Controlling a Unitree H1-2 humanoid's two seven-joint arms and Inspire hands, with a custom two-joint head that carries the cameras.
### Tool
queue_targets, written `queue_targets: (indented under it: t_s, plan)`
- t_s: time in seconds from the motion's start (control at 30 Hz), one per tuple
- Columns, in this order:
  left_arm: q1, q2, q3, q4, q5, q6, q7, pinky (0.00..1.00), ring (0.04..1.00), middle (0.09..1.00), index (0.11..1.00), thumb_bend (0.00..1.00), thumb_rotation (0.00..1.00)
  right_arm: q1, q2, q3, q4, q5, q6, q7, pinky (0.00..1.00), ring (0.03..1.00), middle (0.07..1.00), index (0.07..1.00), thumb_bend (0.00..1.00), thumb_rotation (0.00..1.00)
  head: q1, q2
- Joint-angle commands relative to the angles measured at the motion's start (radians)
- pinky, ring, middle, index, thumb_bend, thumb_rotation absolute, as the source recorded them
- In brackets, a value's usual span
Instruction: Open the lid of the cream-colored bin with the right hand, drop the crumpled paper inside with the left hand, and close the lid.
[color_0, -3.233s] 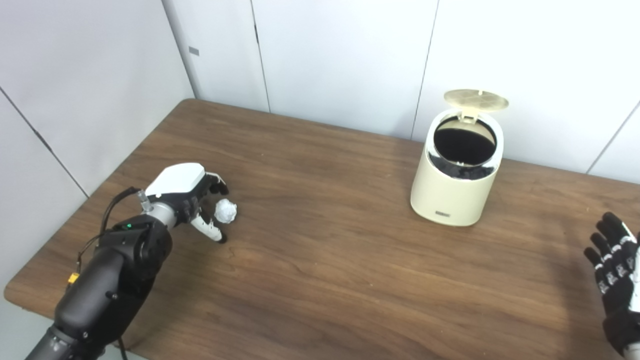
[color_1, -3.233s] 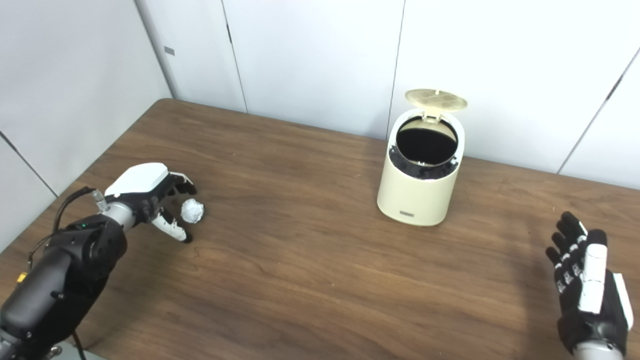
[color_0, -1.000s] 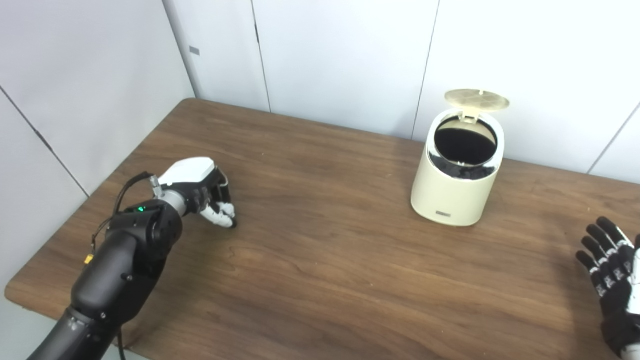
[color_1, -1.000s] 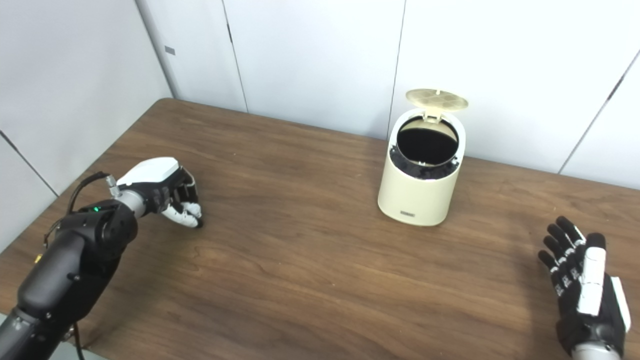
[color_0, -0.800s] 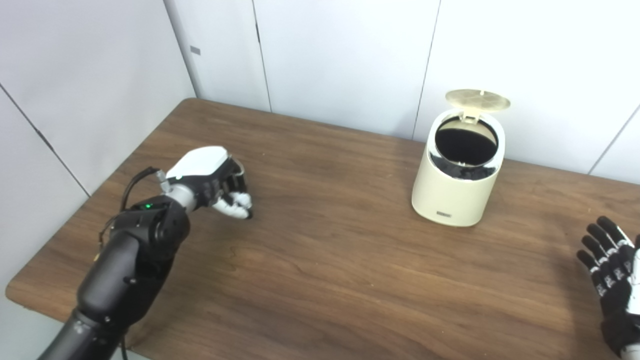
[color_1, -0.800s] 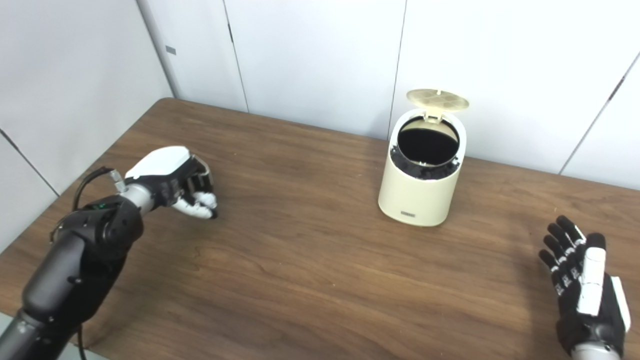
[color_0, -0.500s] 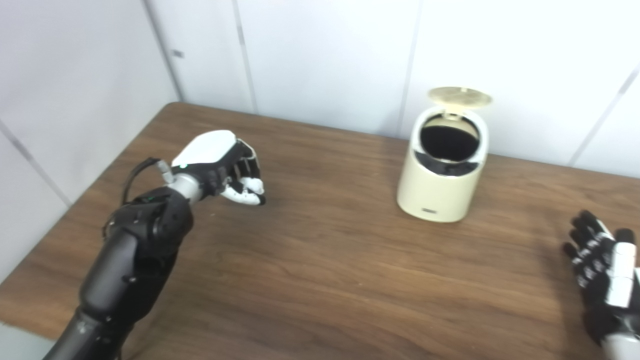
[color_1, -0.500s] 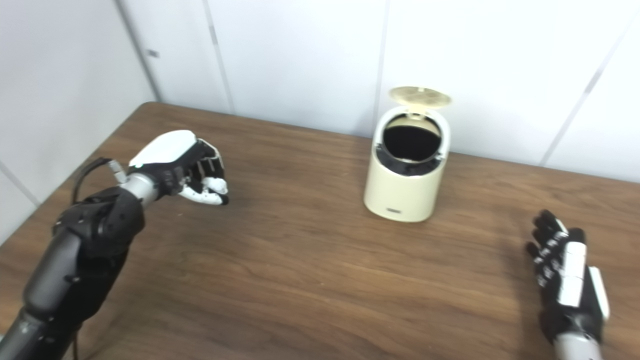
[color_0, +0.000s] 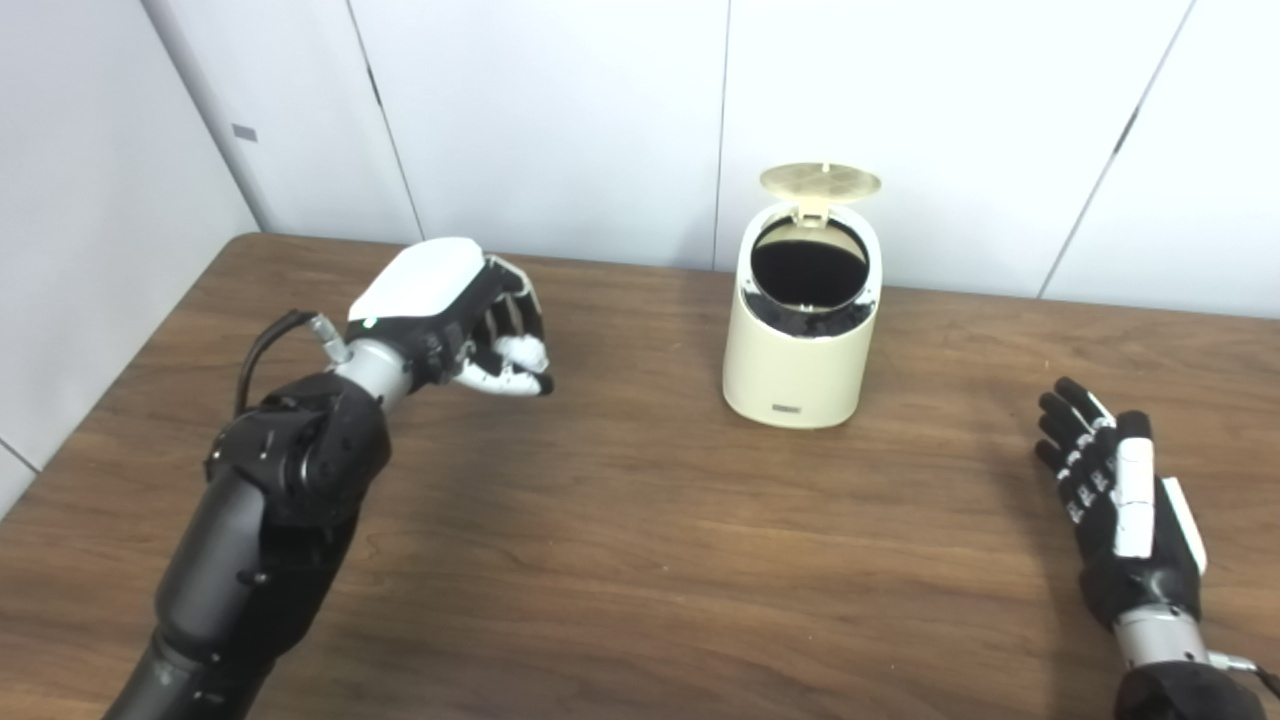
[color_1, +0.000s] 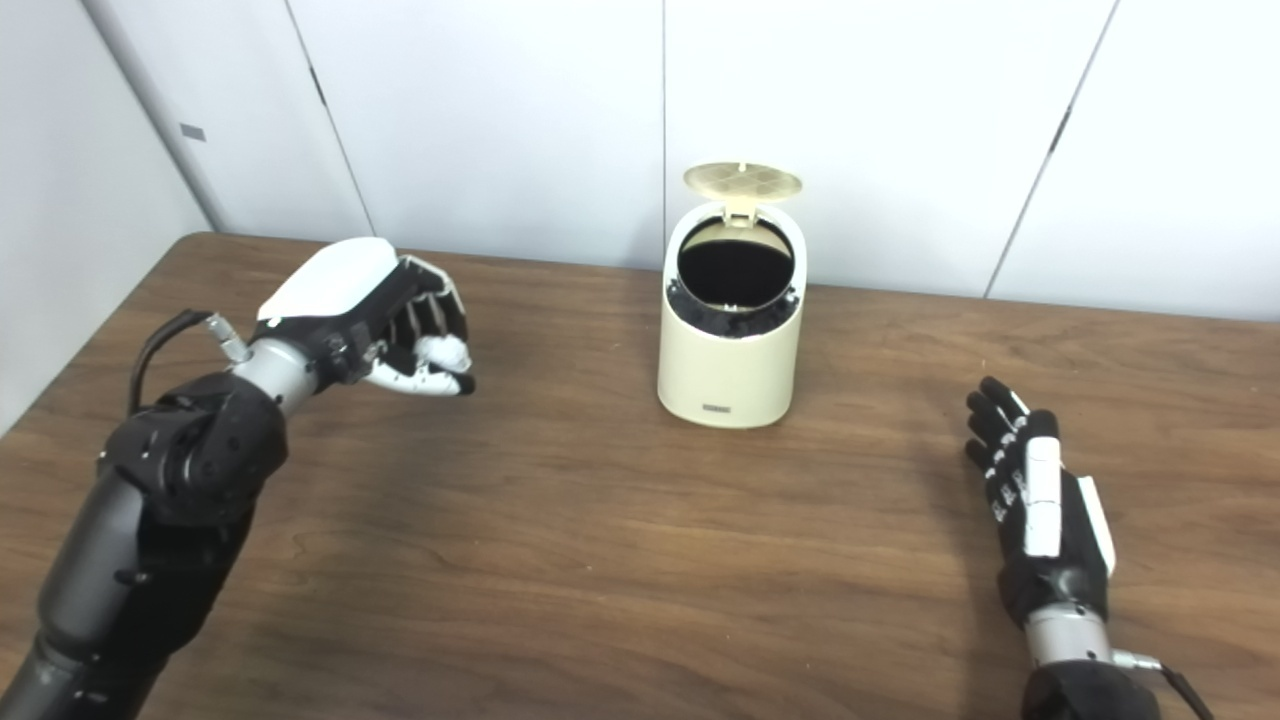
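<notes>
Nearest, at 4 o'clock: right hand (color_0: 1120, 510), flat, fingers spread, idle. At 10 o'clock: left hand (color_0: 455, 320) clenched around paper ball (color_0: 520, 351), raised, mid-carry. At 12 o'clock: bin (color_0: 800, 330), lid (color_0: 820, 181) up. Next: carry over opening, release.

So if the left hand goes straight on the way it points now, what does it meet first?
Probably the cream-colored bin, to the right of the left hand. Nothing lies on the table between them, though depth is hard to judge.

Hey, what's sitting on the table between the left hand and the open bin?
Nothing: only bare table separates the left hand from the bin, plain in both eye views.
</notes>
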Motion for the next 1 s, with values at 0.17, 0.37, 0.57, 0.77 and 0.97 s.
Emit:
queue_targets:
  t_s: [0.17, 0.37, 0.57, 0.77, 0.97]
  plan:
    - [-0.101, -0.040, -0.024, 0.031, -0.017, -0.038, 0.059, 0.40, 0.418, 0.460, 0.496, 0.48, 0.00, -0.009, 0.020, 0.007, 0.000, 0.013, -0.050, 0.005, 0.94, 0.934, 0.898, 0.868, 0.58, 1.00, -0.007, -0.007]
    - [-0.143, -0.082, -0.054, 0.069, -0.021, -0.060, 0.095, 0.33, 0.388, 0.434, 0.498, 0.47, 0.00, -0.015, 0.026, 0.008, 0.018, 0.005, -0.077, 0.000, 0.94, 0.921, 0.891, 0.864, 0.58, 1.00, -0.013, -0.015]
    - [-0.177, -0.116, -0.084, 0.098, -0.006, -0.093, 0.156, 0.36, 0.413, 0.480, 0.489, 0.48, 0.00, -0.019, 0.033, 0.007, 0.036, 0.009, -0.094, -0.004, 0.94, 0.925, 0.896, 0.870, 0.59, 1.00, -0.028, -0.026]
    - [-0.216, -0.161, -0.101, 0.121, 0.000, -0.111, 0.211, 0.41, 0.434, 0.507, 0.474, 0.48, 0.00, -0.013, 0.029, 0.018, 0.034, -0.014, -0.097, -0.008, 0.93, 0.922, 0.898, 0.880, 0.58, 1.00, -0.036, -0.032]
    - [-0.243, -0.211, -0.111, 0.150, 0.001, -0.127, 0.277, 0.40, 0.426, 0.530, 0.469, 0.48, 0.00, -0.013, 0.032, 0.020, 0.046, -0.003, -0.108, -0.001, 0.94, 0.928, 0.899, 0.876, 0.60, 1.00, -0.048, -0.040]
